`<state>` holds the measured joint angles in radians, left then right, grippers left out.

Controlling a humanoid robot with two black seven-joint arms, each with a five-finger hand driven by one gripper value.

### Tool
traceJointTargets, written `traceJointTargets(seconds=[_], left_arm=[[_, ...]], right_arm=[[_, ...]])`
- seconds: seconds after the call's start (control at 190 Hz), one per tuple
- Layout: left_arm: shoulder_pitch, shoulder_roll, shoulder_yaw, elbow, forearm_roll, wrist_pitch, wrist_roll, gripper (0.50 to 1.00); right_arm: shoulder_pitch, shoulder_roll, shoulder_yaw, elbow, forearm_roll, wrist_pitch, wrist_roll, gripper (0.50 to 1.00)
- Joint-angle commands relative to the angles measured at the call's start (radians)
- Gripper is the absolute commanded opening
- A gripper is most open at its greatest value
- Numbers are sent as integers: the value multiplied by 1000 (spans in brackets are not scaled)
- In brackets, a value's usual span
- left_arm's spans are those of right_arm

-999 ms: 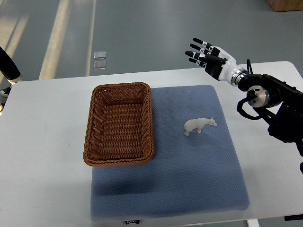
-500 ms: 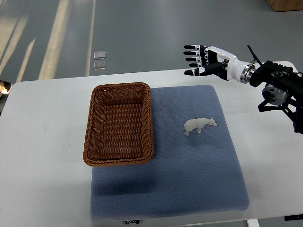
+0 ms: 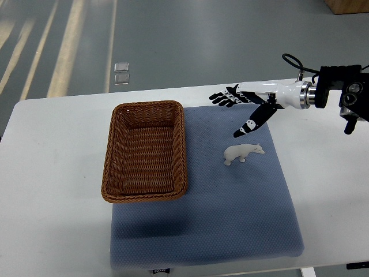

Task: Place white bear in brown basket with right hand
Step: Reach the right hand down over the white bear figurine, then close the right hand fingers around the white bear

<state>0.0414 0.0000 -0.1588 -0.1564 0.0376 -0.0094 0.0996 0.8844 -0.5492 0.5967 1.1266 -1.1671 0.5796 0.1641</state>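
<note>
White bear (image 3: 243, 152), a small plastic polar-bear figure, is standing on the blue padded mat (image 3: 230, 219), right of the brown woven wicker basket (image 3: 146, 151) and clearly apart from it, with its head pointing right. Right robot hand (image 3: 239, 109), white with black fingers, is reaching in from the right edge and hovering just beyond the bear on its far side, fingers spread apart and gripping nothing, thumb angling down toward the figure without touching it. Basket is sitting empty, partly on the mat and partly on the white surface (image 3: 52, 173). Judging by this, the step in hand is the approach to the grasp. Doing it well probably means lowering the hand straight over the bear's body rather than its head or legs, closing thumb and fingers across the narrow back so the smooth figure is not squirting sideways, and keeping the palm low enough that the fingertips are reaching under the belly line. A light toy like this will likely tip if nudged first, so contact on both sides should be arriving together. Left arm is not showing.
</note>
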Motion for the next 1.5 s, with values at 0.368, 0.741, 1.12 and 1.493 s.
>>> traceJointTargets(seconds=[0.368, 0.741, 1.12, 1.493], left_arm=[[0, 0, 1, 0, 1, 0, -3, 1000], [0, 0, 1, 0, -1, 0, 0, 1000], [0, 0, 1, 0, -1, 0, 0, 1000], [0, 0, 1, 0, 1, 0, 0, 1000]], right_arm=[[-85, 14, -40, 39, -201, -119, 14, 924], [-90, 26, -112, 27, -272, -262, 14, 915], [-91, 26, -147, 16, -292, -290, 14, 825], [-90, 26, -170, 2, -298, -310, 15, 807]])
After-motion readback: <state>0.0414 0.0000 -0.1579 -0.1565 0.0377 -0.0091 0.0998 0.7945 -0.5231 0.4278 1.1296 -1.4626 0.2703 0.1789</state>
